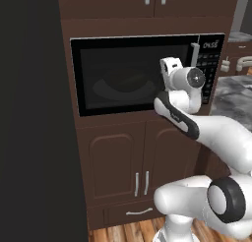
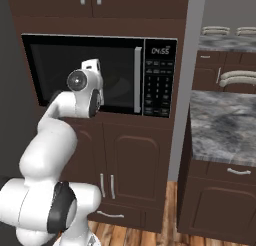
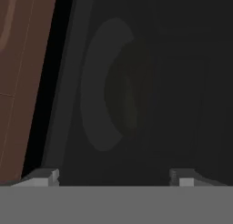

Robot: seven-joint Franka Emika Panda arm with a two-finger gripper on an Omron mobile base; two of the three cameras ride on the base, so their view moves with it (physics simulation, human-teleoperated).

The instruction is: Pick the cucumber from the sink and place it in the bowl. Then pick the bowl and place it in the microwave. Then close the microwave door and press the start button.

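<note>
I am hovering my gripper (image 3: 113, 178), jaws spread wide and empty, at the shut microwave door (image 1: 133, 74); the bowl (image 1: 129, 83) is sitting inside (dimly visible). Aiming badly, I risk missing the keypad (image 2: 159, 85).

Dark brown wood cabinets (image 1: 128, 162) with silver handles, a black-glass microwave door (image 1: 128, 74) with a silver bar handle (image 2: 137, 80), grey-and-white marbled counter (image 2: 220, 125), white arm (image 1: 211, 133) with dark joints.
</note>
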